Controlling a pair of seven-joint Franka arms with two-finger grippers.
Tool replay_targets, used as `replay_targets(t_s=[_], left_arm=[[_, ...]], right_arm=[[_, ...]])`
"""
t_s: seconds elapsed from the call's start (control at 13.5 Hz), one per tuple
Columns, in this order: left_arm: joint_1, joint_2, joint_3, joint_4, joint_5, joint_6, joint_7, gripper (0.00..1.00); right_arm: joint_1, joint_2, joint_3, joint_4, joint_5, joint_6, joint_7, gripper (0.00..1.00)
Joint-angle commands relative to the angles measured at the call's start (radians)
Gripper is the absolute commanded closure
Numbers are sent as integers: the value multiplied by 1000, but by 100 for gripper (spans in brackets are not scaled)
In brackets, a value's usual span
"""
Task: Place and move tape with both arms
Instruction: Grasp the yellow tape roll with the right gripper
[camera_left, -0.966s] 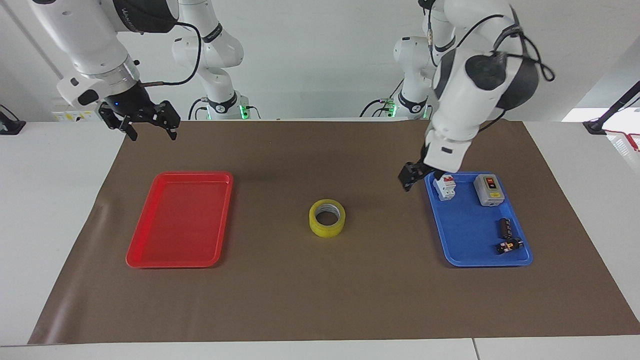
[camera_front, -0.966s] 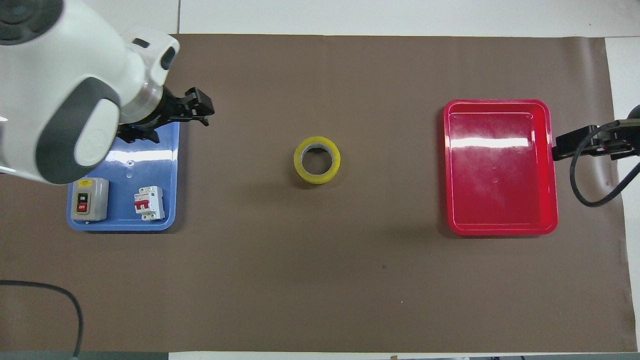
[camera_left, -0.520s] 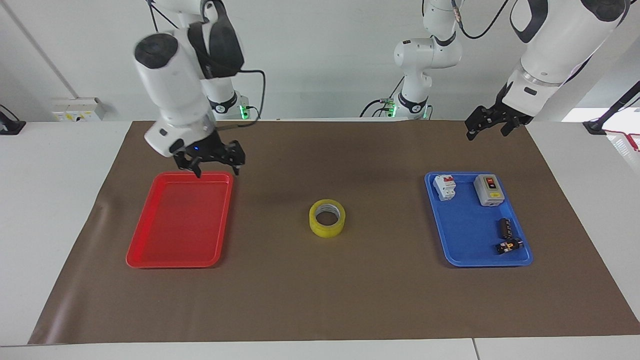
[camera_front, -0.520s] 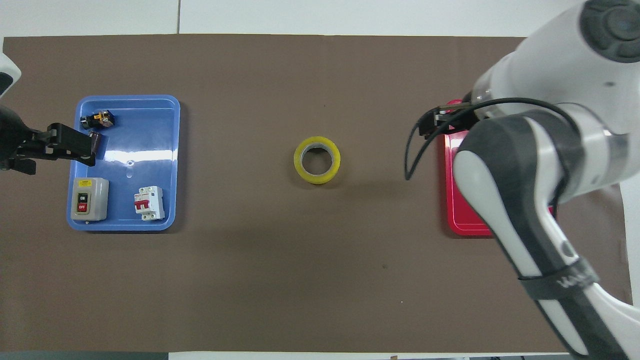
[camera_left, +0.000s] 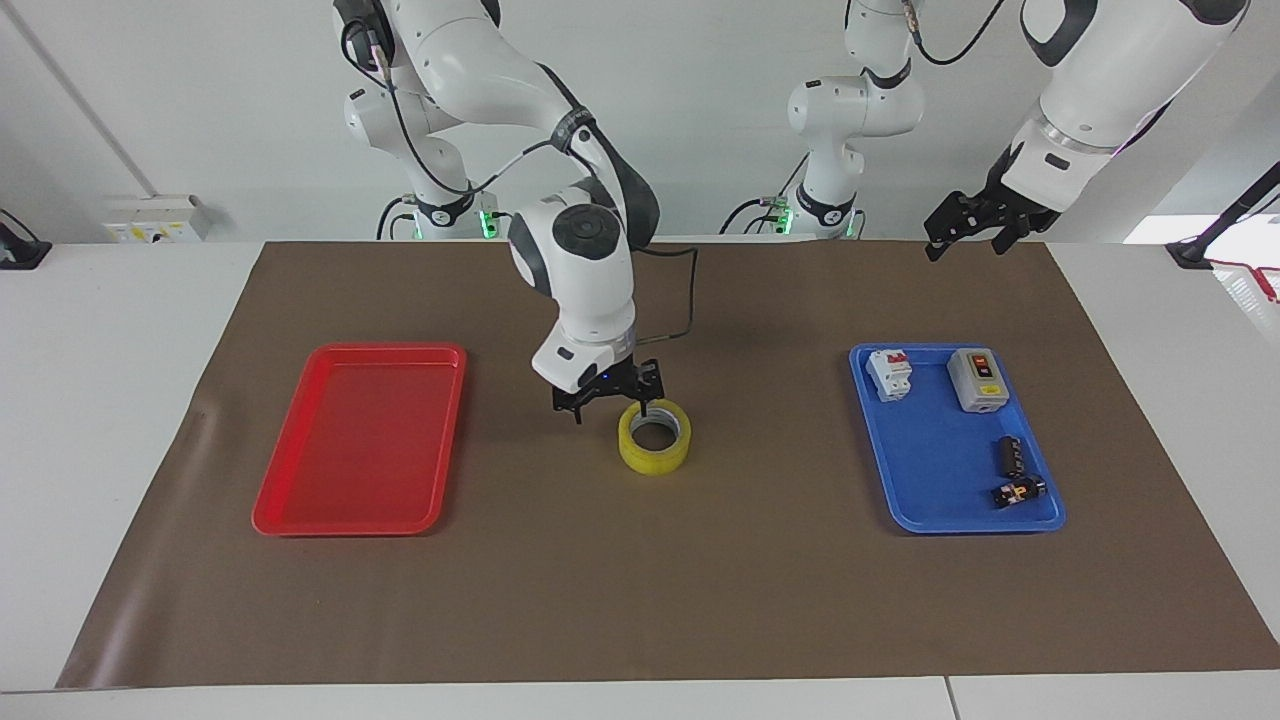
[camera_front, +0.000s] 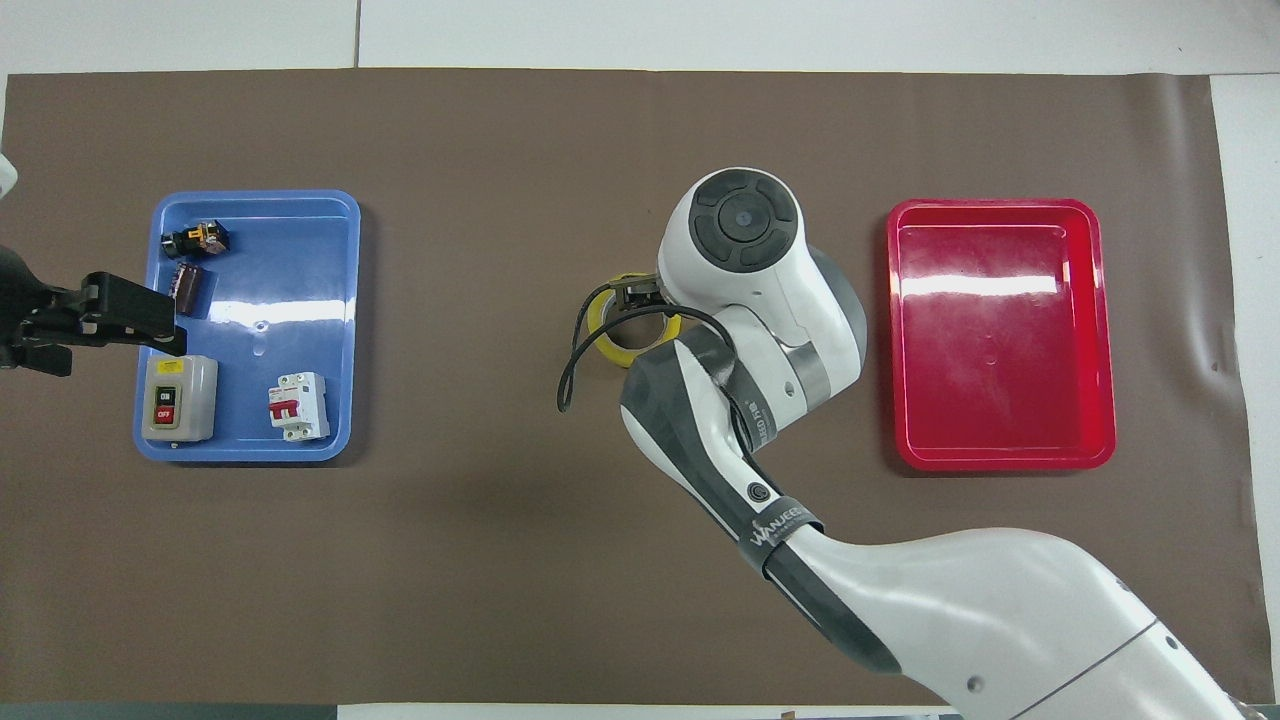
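The yellow tape roll (camera_left: 655, 447) lies flat on the brown mat, midway between the two trays. My right gripper (camera_left: 614, 408) is open and low at the roll. One fingertip (camera_left: 653, 405) is over the roll's hole, the other stands outside the rim toward the red tray. In the overhead view the right arm covers a small part of the tape (camera_front: 607, 345) and nearly all of the right gripper (camera_front: 640, 296). My left gripper (camera_left: 965, 243) is open and empty, raised over the mat's edge by the blue tray, and shows in the overhead view (camera_front: 150, 325).
A red tray (camera_left: 360, 440) (camera_front: 1000, 330) lies toward the right arm's end. A blue tray (camera_left: 930, 460) (camera_front: 290, 260) toward the left arm's end holds a grey switch box (camera_left: 975, 380), a white breaker (camera_left: 890, 375) and small black parts (camera_left: 1012, 455).
My right arm swung from the table's end, past the red tray's corner, to the tape and came down. My left arm withdrew from the blue tray and now waits raised.
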Motion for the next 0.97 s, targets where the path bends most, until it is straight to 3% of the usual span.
replay_targets(t_s=[0.0, 0.22, 0.3, 0.37, 0.45, 0.74, 0.89], left_arm=[[-36, 10, 30, 26, -28, -8, 22, 0], [-43, 10, 29, 14, -26, 30, 24, 0], [-42, 7, 29, 9, -26, 29, 28, 0], [-40, 6, 30, 6, -25, 34, 30, 0], [-40, 6, 29, 6, -22, 34, 27, 0], [-8, 6, -3, 9, 44, 21, 68, 0], [15, 6, -16, 9, 41, 26, 68, 0]], right_arm=[[12, 25, -3, -42, -15, 71, -55, 0], [21, -2, -3, -162, -15, 185, -121, 0], [22, -10, -2, -188, -17, 208, -135, 10], [23, -12, -3, -196, -17, 216, -173, 38], [19, -12, -3, -196, -15, 216, -194, 99], [21, -13, -3, -189, -14, 197, -170, 100], [4, -10, -9, -122, -15, 106, -164, 100]])
